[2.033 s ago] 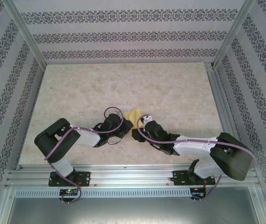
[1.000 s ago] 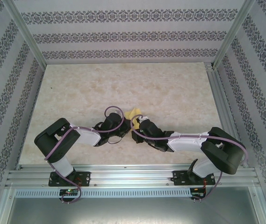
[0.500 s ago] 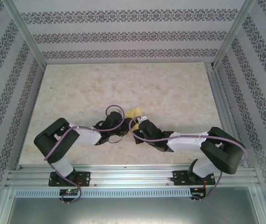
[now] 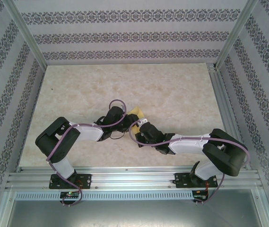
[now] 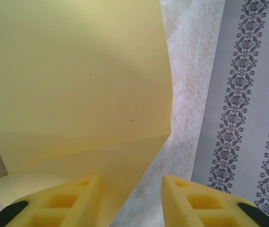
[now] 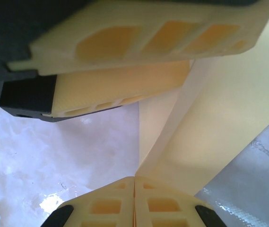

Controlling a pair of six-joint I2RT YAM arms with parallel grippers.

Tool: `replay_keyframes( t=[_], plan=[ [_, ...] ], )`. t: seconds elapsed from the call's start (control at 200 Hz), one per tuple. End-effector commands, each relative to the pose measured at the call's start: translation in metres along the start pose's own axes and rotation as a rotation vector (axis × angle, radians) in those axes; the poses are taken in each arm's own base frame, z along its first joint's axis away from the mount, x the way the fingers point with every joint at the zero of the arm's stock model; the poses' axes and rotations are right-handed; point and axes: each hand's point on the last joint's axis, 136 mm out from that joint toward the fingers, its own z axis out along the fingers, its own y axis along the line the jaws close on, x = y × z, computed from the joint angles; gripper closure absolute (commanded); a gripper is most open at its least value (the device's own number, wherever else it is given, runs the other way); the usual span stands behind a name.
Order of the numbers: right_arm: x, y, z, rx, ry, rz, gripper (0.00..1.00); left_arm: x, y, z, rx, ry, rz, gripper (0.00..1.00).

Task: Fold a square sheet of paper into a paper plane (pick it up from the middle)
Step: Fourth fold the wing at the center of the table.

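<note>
The yellow sheet of paper (image 4: 137, 113) is part folded and held between the two grippers at the table's middle. In the left wrist view the sheet (image 5: 77, 85) stands as a big bent panel with a crease low down. My left gripper (image 5: 132, 189) is open; the paper's lower flap runs along its left finger (image 5: 58, 203) and into the gap. My right gripper (image 6: 134, 189) is shut on the paper (image 6: 219, 118), which fans out from the fingertips in two layers. The left gripper's finger (image 6: 143, 33) hangs just above. From above, the left gripper (image 4: 120, 116) and right gripper (image 4: 139, 126) nearly meet.
The marbled tabletop (image 4: 172, 90) lies open behind and to both sides of the arms. Patterned walls (image 4: 125, 35) and metal frame posts (image 4: 25, 33) enclose it. A rail (image 4: 134, 177) runs along the near edge by the arm bases.
The left gripper has swung forward and right, opening at the paper from the left. The right gripper has stayed low on the sheet, and less yellow shows from above.
</note>
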Motion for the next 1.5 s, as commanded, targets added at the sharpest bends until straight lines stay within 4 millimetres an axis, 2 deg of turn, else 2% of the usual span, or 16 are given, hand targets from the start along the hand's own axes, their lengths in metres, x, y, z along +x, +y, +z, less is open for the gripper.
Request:
replay_keyframes(
  t=[0.0,0.06,0.13,0.305,0.56,0.799,0.939,0.999,1.104,1.224,1.359,1.499],
  plan=[
    [-0.008,0.004,0.002,0.015,-0.017,-0.032,0.92,0.001,0.007,0.002,-0.040,0.025,0.031,0.65],
    [-0.008,0.004,0.002,0.017,-0.016,-0.032,0.92,0.001,0.011,0.002,-0.055,0.028,0.029,0.66],
    [-0.008,0.004,0.002,0.018,-0.015,-0.031,0.92,0.002,0.015,0.003,-0.072,0.033,0.025,0.72],
    [-0.008,0.002,0.003,0.030,-0.004,-0.042,0.92,0.003,0.015,0.005,-0.068,0.047,0.025,0.80],
    [-0.005,0.001,0.002,0.036,0.002,-0.042,0.91,0.004,0.002,0.008,-0.041,0.067,0.054,0.85],
    [-0.003,-0.001,0.003,0.042,0.007,-0.039,0.91,0.004,0.002,0.009,-0.040,0.075,0.056,0.88],
    [-0.006,0.001,-0.002,0.023,-0.006,-0.009,0.85,0.004,0.005,0.008,-0.046,0.075,0.067,0.90],
    [-0.009,-0.001,-0.008,0.003,-0.017,0.048,0.77,0.002,0.006,0.007,-0.045,0.068,0.070,0.92],
    [-0.016,-0.002,-0.022,-0.076,-0.050,0.168,0.70,-0.001,0.006,0.006,-0.034,0.065,0.091,0.93],
    [-0.024,-0.016,-0.040,-0.160,-0.103,0.347,0.64,-0.003,0.005,0.006,-0.008,0.070,0.126,0.93],
    [-0.025,-0.030,-0.049,-0.188,-0.096,0.451,0.66,-0.002,0.003,0.010,0.034,0.096,0.138,0.92],
    [-0.028,-0.037,-0.050,-0.189,-0.066,0.518,0.76,0.002,0.003,0.015,0.056,0.122,0.145,0.93]
  ],
)
